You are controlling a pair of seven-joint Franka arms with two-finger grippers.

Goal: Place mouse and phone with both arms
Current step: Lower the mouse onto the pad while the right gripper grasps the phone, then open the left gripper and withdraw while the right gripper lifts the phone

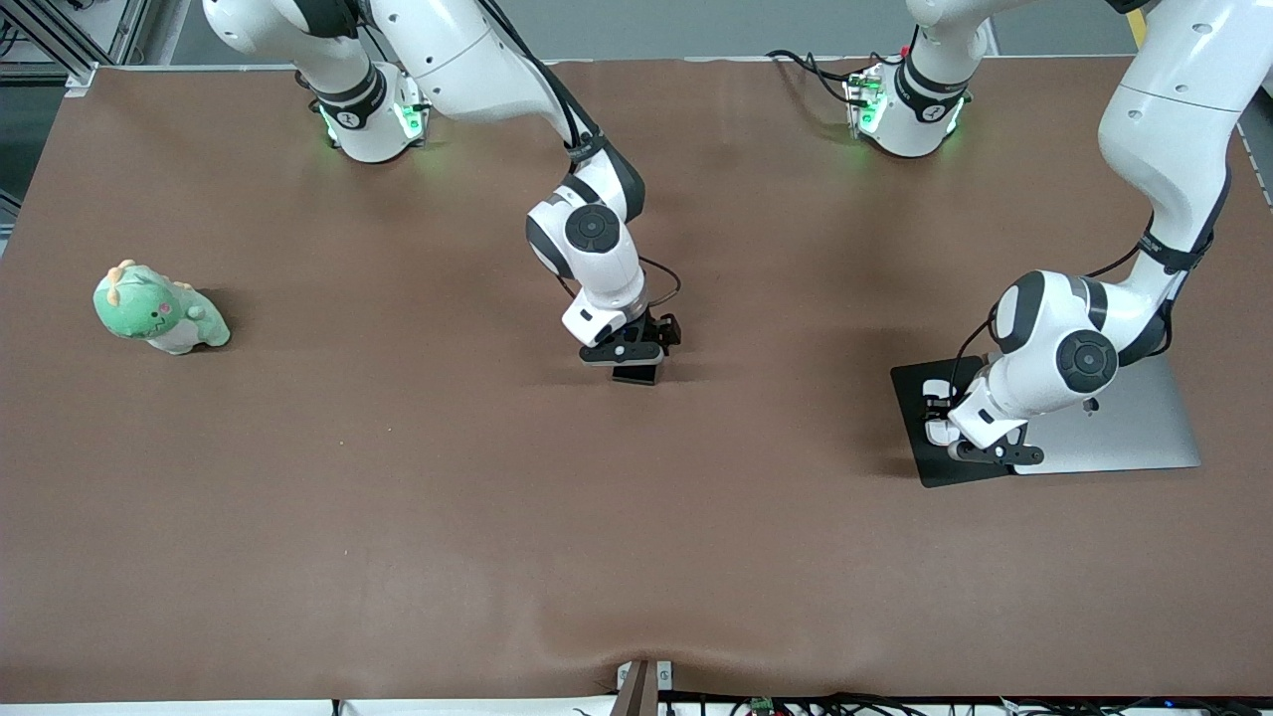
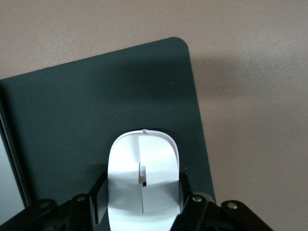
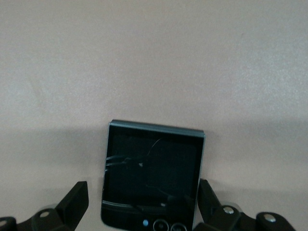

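Black left gripper [image 2: 142, 204] fingers clasp the white mouse [image 2: 143, 180] over the dark pad [image 2: 72, 125]; lower squarely, then release. Right gripper [image 3: 143, 204] fingers stand spread, flanking the phone [image 3: 151, 175] lying mid-table.

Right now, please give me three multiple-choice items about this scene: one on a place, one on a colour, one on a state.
1. Where is the mouse?
A. on the black pad
B. beside the plush toy
C. on the silver laptop

2. What colour is the plush toy?
A. red
B. green
C. blue

3. How is the right claw at the phone?
A. shut on it
B. open, fingers apart from its sides
C. lifted high above it

Answers:
1 A, the left claw grips the mouse, the dark pad below.
2 B, its body is green.
3 B, gaps show beside the phone.
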